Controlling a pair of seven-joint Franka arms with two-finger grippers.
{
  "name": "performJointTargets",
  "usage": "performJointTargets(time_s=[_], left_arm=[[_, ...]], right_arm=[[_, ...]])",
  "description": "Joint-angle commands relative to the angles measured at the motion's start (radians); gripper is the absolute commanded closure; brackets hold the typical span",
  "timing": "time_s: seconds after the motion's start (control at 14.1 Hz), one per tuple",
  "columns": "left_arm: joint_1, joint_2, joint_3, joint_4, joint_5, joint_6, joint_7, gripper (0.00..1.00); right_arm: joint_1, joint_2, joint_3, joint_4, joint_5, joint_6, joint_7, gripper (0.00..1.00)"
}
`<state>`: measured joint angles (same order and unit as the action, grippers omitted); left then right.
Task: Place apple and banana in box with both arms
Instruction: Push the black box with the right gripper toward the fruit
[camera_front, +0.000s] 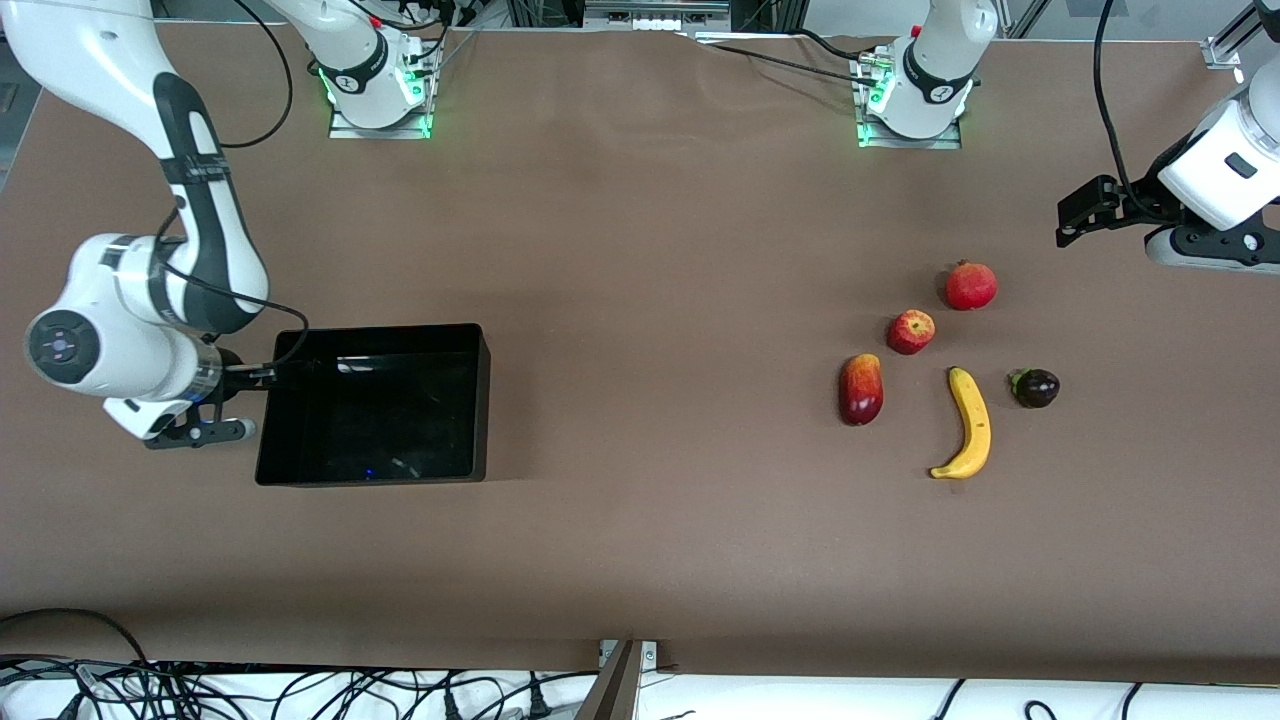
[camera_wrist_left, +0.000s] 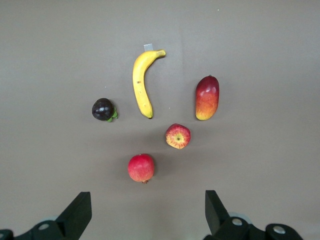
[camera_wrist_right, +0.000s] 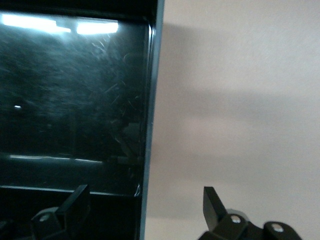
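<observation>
The apple (camera_front: 911, 331) and the banana (camera_front: 969, 424) lie among other fruit toward the left arm's end of the table. Both show in the left wrist view, the apple (camera_wrist_left: 178, 136) beside the banana (camera_wrist_left: 142, 82). My left gripper (camera_front: 1072, 222) hangs open and empty over bare table beside the fruit (camera_wrist_left: 147, 200). The black box (camera_front: 481, 400) sits toward the right arm's end and holds nothing. My right gripper (camera_front: 255, 375) is open at the box's end wall (camera_wrist_right: 150, 125). Its jaws straddle that wall (camera_wrist_right: 145, 192), one over the inside and one over the table.
A uniformly red round fruit (camera_front: 971, 285) lies farther from the front camera than the apple. A red-yellow oval fruit (camera_front: 861, 389) lies beside the banana on the box's side. A small dark purple fruit (camera_front: 1035, 387) lies beside the banana on its outer side.
</observation>
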<state>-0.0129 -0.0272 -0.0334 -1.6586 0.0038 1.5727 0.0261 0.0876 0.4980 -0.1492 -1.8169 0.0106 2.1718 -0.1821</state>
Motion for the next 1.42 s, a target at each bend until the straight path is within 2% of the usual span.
performJointTargets(time_s=[0.0,0.07,0.28,0.35,0.57,0.71,0.85,0.99,1.13,1.28,1.35], left_arm=[[-0.001,0.003,-0.003,0.003,0.028,0.001,0.009,0.00],[-0.001,0.003,-0.003,0.002,0.028,0.001,0.009,0.00],[0.001,0.003,-0.002,0.002,0.027,-0.003,0.009,0.00],[0.001,0.003,-0.002,0.002,0.027,-0.005,0.009,0.00],[0.001,0.009,-0.002,0.003,0.027,0.000,0.009,0.00],[0.001,0.009,-0.002,0.003,0.027,0.000,0.009,0.00],[0.001,0.009,-0.002,0.003,0.028,0.000,0.009,0.00],[0.001,0.009,-0.002,0.003,0.028,0.000,0.009,0.00],[0.001,0.009,-0.002,0.003,0.028,0.000,0.009,0.00],[0.001,0.010,-0.002,0.003,0.028,0.001,0.009,0.00],[0.001,0.010,-0.002,0.003,0.028,0.001,0.009,0.00]], right_arm=[[-0.016,-0.018,0.010,-0.093,0.008,0.089,-0.002,0.09],[-0.017,-0.015,0.010,-0.096,0.008,0.089,-0.002,0.25],[-0.017,-0.009,0.010,-0.098,0.008,0.080,0.001,0.90],[-0.016,-0.009,0.010,-0.098,0.008,0.077,0.001,1.00],[-0.014,-0.018,0.019,-0.085,0.006,0.060,-0.005,1.00],[-0.009,-0.039,0.048,-0.068,0.006,0.046,-0.011,1.00],[-0.006,-0.065,0.111,-0.036,0.011,0.027,-0.008,1.00],[0.018,-0.072,0.184,0.049,0.016,-0.068,0.044,1.00],[0.116,-0.062,0.192,0.134,0.016,-0.157,0.172,1.00],[0.214,-0.044,0.194,0.171,0.025,-0.172,0.321,1.00],[0.269,-0.023,0.194,0.191,0.069,-0.162,0.410,1.00]])
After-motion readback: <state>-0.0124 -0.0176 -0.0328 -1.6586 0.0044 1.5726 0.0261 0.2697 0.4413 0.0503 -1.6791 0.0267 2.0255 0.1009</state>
